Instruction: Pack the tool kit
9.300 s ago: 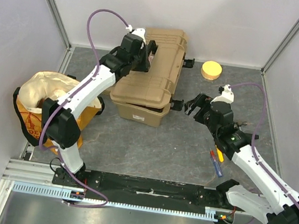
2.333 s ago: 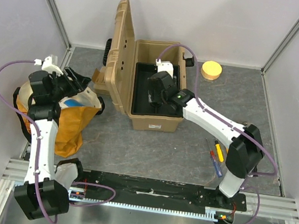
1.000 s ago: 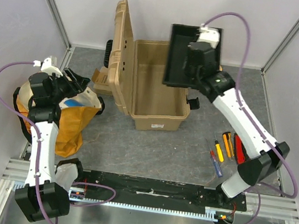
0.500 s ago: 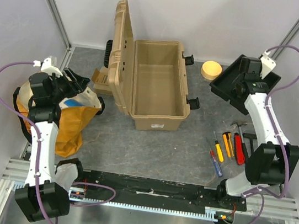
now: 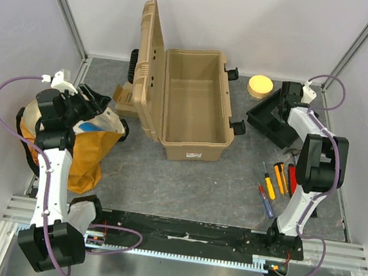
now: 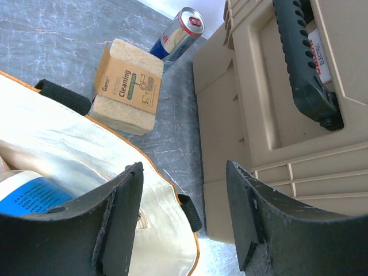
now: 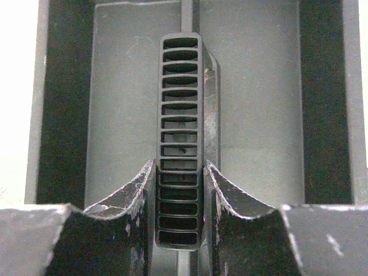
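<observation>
The tan toolbox (image 5: 192, 105) stands open in the middle, its lid (image 5: 148, 64) upright on the left and its inside bare. The black inner tray (image 5: 268, 121) sits low over the table to the right of the box. My right gripper (image 5: 286, 106) (image 7: 180, 195) is shut on the tray's slotted handle (image 7: 180, 115). Small screwdrivers (image 5: 275, 182) with yellow, red and blue handles lie side by side near the right arm. My left gripper (image 5: 88, 100) (image 6: 184, 213) hangs open over the cloth bag (image 5: 74, 140), holding nothing.
A round yellow disc (image 5: 260, 86) lies behind the tray. A small cardboard box (image 6: 126, 86) and a drink can (image 6: 179, 31) lie between the bag (image 6: 52, 167) and the lid's black handle (image 6: 302, 57). Walls close in on three sides.
My right arm has brought the black tray down from its raised, tilted position to table level right of the toolbox. The left arm has moved from the lid's handle to over the bag.
</observation>
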